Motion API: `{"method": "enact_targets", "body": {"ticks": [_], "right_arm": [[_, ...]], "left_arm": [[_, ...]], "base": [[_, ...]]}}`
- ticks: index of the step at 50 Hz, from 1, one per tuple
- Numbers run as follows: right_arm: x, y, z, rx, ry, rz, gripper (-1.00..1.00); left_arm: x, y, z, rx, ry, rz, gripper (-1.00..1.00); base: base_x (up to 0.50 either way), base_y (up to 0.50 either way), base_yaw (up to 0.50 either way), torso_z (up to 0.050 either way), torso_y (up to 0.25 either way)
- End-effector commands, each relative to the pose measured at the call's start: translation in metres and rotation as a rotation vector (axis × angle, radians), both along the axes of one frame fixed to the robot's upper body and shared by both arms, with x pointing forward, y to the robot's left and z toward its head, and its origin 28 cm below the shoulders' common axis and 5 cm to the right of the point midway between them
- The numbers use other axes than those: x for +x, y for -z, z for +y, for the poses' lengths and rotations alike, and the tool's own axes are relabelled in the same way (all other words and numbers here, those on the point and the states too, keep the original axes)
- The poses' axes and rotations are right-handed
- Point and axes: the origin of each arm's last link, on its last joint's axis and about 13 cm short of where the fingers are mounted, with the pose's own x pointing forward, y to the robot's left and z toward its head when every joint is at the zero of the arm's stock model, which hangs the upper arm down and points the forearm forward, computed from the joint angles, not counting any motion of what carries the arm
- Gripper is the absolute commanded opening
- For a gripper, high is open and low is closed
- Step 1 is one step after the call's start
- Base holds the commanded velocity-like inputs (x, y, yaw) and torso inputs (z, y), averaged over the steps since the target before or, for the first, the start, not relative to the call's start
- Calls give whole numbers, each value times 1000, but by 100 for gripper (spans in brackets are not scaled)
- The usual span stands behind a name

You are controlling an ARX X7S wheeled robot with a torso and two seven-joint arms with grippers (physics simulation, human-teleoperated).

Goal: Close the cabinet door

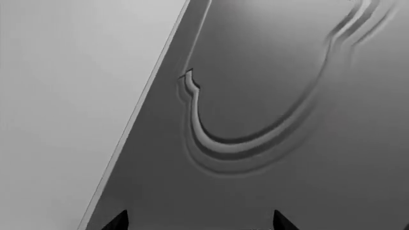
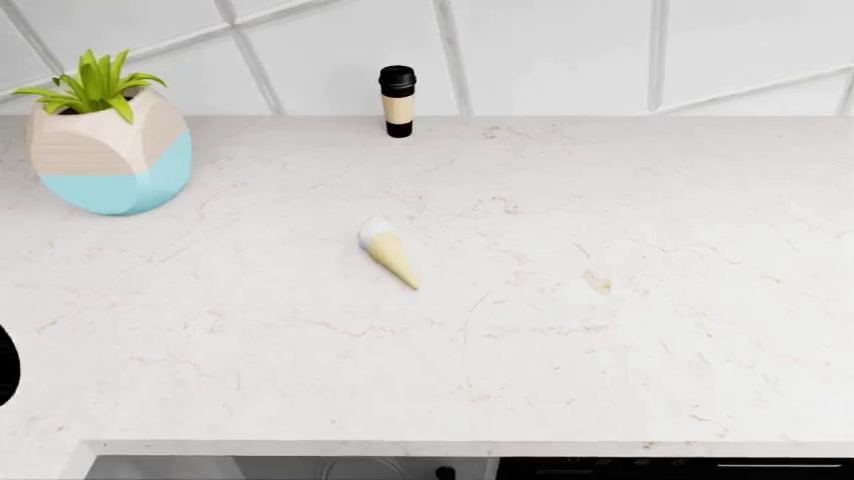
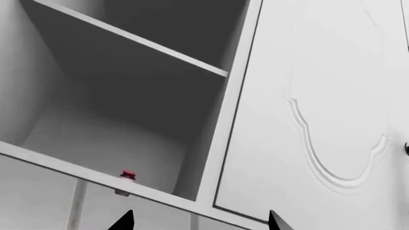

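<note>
The cabinet door [image 1: 268, 72] fills most of the left wrist view as a grey, shadowed panel with a carved curved moulding; its long edge runs beside a pale wall. My left gripper [image 1: 199, 223] is open close to this panel, with nothing between its fingertips [image 1: 118, 221]. In the right wrist view the cabinet [image 3: 128, 105] stands open, showing a shelf [image 3: 128, 40] and a dark inside. My right gripper [image 3: 199, 223] is open below the cabinet's lower frame and holds nothing. Only a dark edge of one gripper shows in the head view.
A white door [image 3: 332, 96] with the same moulding is shut beside the open cabinet, a dark knob [image 3: 406, 148] at its edge. A small red part [image 3: 128, 174] sits on the frame. The worktop [image 2: 601, 330] carries a potted plant [image 2: 107, 140], a cup [image 2: 396, 100] and an ice-cream cone [image 2: 387, 250].
</note>
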Motion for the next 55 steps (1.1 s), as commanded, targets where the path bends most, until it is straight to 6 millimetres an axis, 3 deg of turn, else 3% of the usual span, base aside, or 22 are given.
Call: {"method": "enact_targets", "body": {"ticks": [1,54,55], "right_arm": [[-1,0,-2,2,2,-1,100],[-5,1,-6,7,2,-3,100],[-6,1,-7,9,4,-3,100]], "left_arm": [[12,-9,-3,-71,29,5,100],[87,-21,-37,-35,61,142,100],[94,-18,-43,-34,72,162,100]], "base": [[0,0,0,0,0],[0,0,0,1,0],[0,0,0,0,0]]}}
